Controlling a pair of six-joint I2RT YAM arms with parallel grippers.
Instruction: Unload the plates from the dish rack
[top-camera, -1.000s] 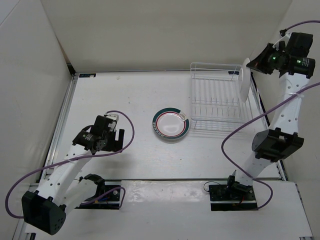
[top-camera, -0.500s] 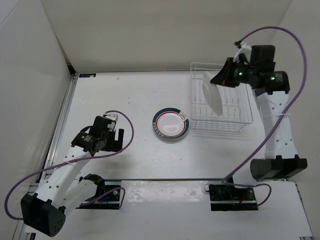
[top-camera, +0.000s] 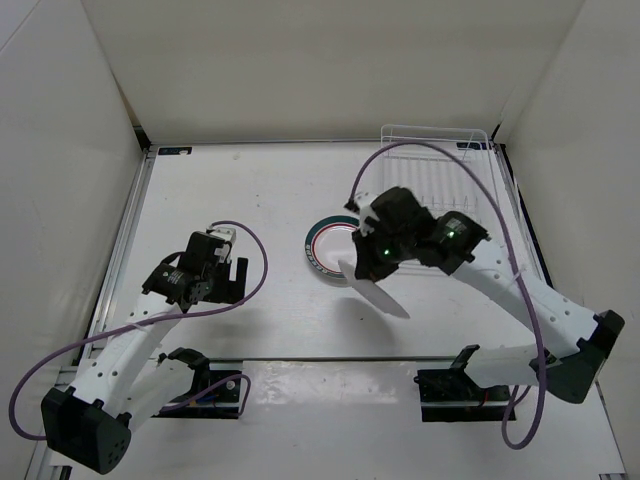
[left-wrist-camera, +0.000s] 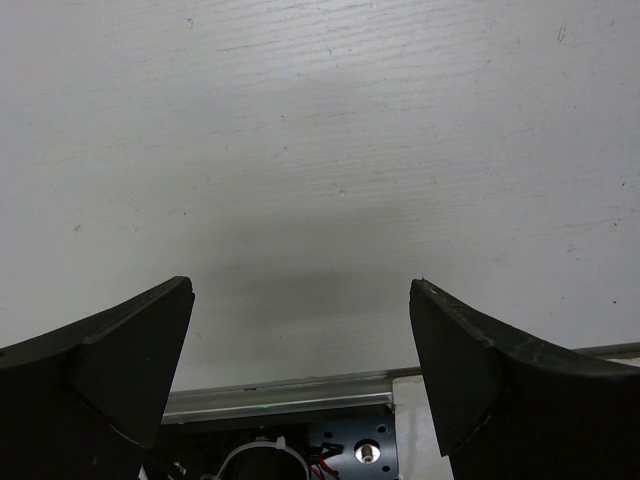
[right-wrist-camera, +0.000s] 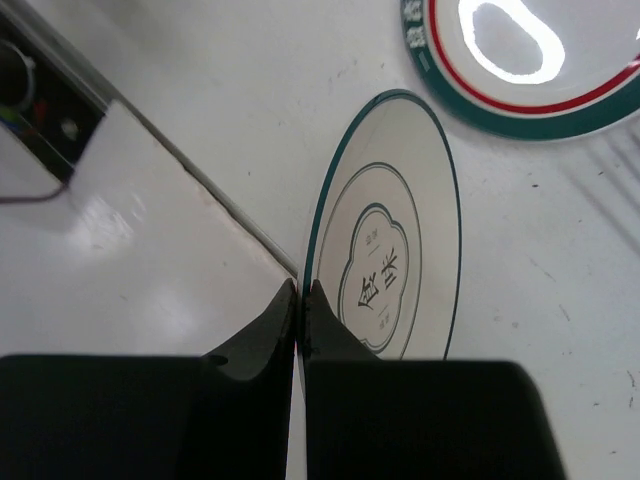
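The right tool (right-wrist-camera: 300, 290) is clamped shut on the rim of the held plate (right-wrist-camera: 385, 270), the one with the thin dark edge and grey centre motif. It hangs steeply tilted above the desk (top-camera: 250, 190), near the middle, close to the front left corner of the dish rack (top-camera: 440, 128). The banded plate (right-wrist-camera: 520, 60) lies flat on the desk just beside it.

The main risk I see is the grip itself: only a narrow pinch at the rim carries the whole disc, so a quick swing or a tap could make it pivot or slide out. If it comes down at this tilt, its low edge would strike the desk first. It could then skid, or clip the banded plate's rim if the path drifts that way. Let go while on edge, it would likely topple and clatter.

The right wrist view shows the closed pinch, the motif and the closeness of the two plates. The top view shows what it cannot: the rack with no plate in its uncovered part, and the left tool (top-camera: 228, 282) — fingers spread, holding nothing — off to the left. The left wrist view confirms only bare desk between those fingers.
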